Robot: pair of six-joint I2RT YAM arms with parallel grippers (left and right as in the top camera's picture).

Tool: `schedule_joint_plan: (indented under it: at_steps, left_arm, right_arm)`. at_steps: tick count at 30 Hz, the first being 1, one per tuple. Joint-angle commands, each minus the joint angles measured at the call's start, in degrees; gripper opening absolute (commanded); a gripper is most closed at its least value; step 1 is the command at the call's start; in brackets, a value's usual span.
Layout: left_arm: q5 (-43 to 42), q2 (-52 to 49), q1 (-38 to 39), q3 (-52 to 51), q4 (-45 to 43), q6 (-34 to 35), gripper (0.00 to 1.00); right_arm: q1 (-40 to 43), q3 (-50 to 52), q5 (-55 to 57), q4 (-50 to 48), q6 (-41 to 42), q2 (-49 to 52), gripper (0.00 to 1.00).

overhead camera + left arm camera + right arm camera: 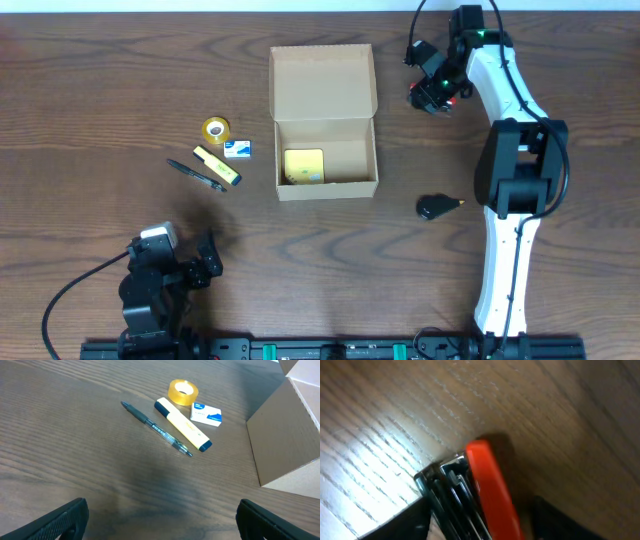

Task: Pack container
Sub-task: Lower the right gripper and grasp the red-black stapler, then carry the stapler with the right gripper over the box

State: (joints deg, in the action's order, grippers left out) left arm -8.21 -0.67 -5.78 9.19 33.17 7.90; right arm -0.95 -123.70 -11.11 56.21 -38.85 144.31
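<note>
While left pincer (162, 522) gapes wide | right pincer (435, 96) astride one red item (490, 485), grip: cannot tell | one container (325, 191), one pad (303, 165) inside

We see the overhead view bright and evenly lit from above, sharp from edge to edge across the dark wood table (100, 80). A washed-out pale strip runs along its top edge. Shadows there are short and soft, and the inner walls of the container (325, 120) shade its floor only faintly.

In the left wrist view the light is dimmer. A broad, soft shadow darkens the wood in the lower middle, while the tape roll (183, 392) catches a small glint and stays crisp.

The right wrist view is very close and out of focus. Strong glare whitens the grain at the left, the right side falls into gloom, and the red object (490, 490) is blurred.
</note>
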Motion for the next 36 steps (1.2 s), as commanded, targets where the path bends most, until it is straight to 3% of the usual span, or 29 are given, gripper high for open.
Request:
schedule_joint_plan:
  at_steps: [1,8,13,17,24,31,36]
  left_arm:
    - [-0.2,0.4,0.2,-0.4,0.0,0.0,0.95]
    - [-0.2,0.4,0.2,-0.4,0.0,0.0,0.95]
    - [-0.2,0.4,0.2,-0.4,0.0,0.0,0.95]
    - [-0.2,0.4,0.2,-0.4,0.0,0.0,0.95]
    - [-0.2,0.4,0.2,-0.4,0.0,0.0,0.95]
    - [-0.2,0.4,0.2,-0.4,0.0,0.0,0.95]
    - [-0.2,0.4,0.2,-0.4,0.0,0.0,0.95]
  right_arm:
    - [0.1,0.2,-0.7,0.1,1.7,2.0,0.45]
    - [0.1,0.2,-0.7,0.1,5.3,2.0,0.3]
    - [-0.3,0.0,-0.7,0.1,9.4,1.7,0.01]
    - [-1.5,-1.6,-0.7,0.4,14.7,0.2,0.01]
    - [-5.5,-7.9,5.2,4.4,15.2,-7.6,0.01]
    - [-12.8,-9.0,6.2,3.7,8.2,-19.6,0.01]
    - [-19.1,-9.0,3.2,6.7,1.9,-22.7,0.01]
